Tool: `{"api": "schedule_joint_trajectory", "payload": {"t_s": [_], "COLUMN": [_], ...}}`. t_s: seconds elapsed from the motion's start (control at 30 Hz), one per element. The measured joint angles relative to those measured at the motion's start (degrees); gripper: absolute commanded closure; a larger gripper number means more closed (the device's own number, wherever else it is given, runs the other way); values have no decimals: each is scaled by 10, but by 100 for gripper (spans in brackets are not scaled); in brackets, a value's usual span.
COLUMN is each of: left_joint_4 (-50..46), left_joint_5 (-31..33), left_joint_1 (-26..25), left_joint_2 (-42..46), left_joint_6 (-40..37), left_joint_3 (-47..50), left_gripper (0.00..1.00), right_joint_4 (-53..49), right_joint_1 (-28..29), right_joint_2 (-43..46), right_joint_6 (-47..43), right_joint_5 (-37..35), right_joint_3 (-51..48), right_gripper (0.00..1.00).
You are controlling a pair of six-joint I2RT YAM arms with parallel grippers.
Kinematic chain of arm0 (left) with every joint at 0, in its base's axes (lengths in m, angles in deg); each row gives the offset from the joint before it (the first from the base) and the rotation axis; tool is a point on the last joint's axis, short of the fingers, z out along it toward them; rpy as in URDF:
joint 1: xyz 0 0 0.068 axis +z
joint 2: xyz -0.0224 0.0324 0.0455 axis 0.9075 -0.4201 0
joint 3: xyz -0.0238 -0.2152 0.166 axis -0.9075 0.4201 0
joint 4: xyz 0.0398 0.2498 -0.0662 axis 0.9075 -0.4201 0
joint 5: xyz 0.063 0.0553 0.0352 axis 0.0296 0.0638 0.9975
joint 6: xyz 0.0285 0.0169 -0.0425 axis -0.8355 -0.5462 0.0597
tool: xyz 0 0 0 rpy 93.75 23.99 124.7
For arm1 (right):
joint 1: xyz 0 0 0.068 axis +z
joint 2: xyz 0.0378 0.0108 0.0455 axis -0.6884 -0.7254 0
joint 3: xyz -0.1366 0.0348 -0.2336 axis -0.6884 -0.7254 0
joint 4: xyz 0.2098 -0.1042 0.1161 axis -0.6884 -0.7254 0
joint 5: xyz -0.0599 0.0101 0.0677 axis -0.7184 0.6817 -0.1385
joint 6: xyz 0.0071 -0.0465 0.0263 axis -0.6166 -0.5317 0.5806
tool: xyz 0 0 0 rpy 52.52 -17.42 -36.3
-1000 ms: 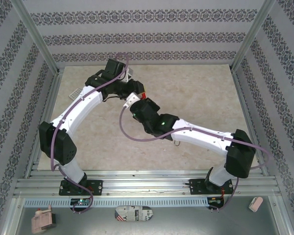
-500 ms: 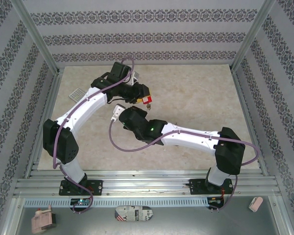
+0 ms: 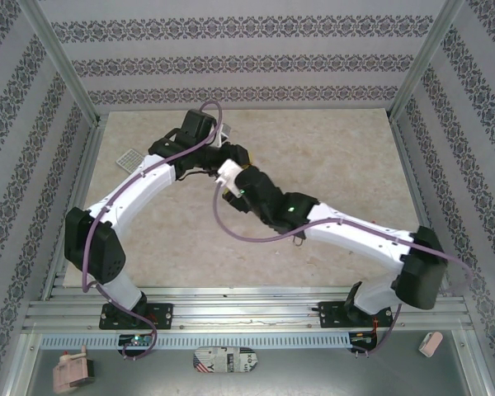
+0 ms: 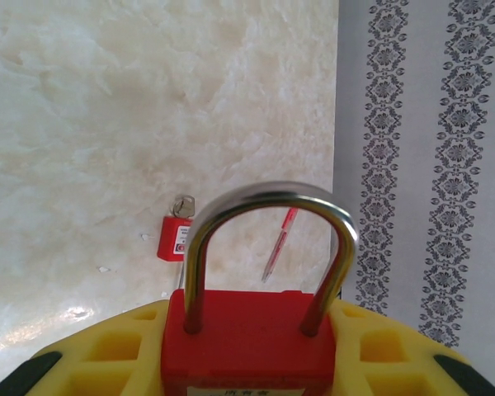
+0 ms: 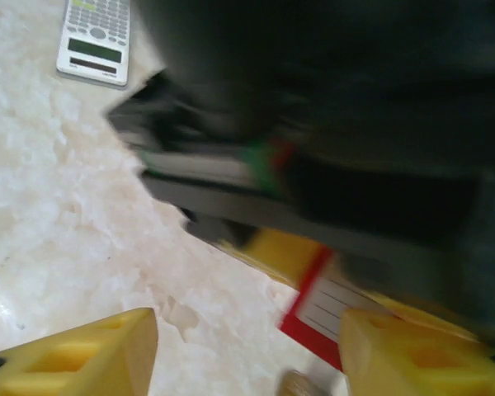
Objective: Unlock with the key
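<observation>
Top external: a calculator (image 3: 126, 157) lies at the far left of the table (image 3: 338, 157), well apart from both arm bases. You have the left gripper (image 3: 224, 153) reaching in from the left toward the back-middle of the table. The right gripper (image 3: 235, 167) meets it from the right. The two sit just beside each other; contact cannot be resolved from above.

Left wrist: the left gripper's yellow fingers (image 4: 107, 351) are clamped on the red body of a padlock (image 4: 256, 330), one finger on each side. Its silver shackle (image 4: 268, 198) is upright, with both legs entering the body. Beyond it on the table, left to right:
- a second padlock (image 4: 173, 239), red, lying flat, with a metal key (image 4: 182, 205) at its far end
- a red pen (image 4: 279, 245) near it, not touching
- the patterned wall (image 4: 429, 165)

Right wrist: the frame is motion-blurred. The calculator is at upper left. The right gripper's yellow fingers (image 5: 82, 355) stand wide apart with nothing gripped between them. Ahead of them, the held padlock's red body and white label show under the dark bulk of the left gripper, nearer the right-hand finger. Whether those fingers touch it, you cannot tell.
</observation>
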Motion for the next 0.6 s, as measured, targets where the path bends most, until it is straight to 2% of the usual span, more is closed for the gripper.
{"api": "schedule_joint_trajectory", "payload": {"t_s": [0.1, 0.3, 0.47, 0.6], "left_joint_4": [20, 87, 176, 236], "left_joint_5": [2, 7, 6, 4], "left_joint_1": [2, 4, 4, 4], "left_joint_2": [17, 54, 94, 118], "left_joint_6": [0, 3, 16, 28], "left_joint_3": [31, 95, 142, 169], "left_gripper": [100, 100, 100, 100], "right_joint_4": [-2, 17, 39, 63], "right_joint_1": [-55, -217, -233, -233], "right_joint_2": [58, 148, 130, 107], "right_joint_6": [57, 211, 282, 317], "right_joint_5": [69, 276, 424, 480], "right_joint_3": [-25, -67, -85, -114], "right_gripper": [30, 32, 38, 40]}}
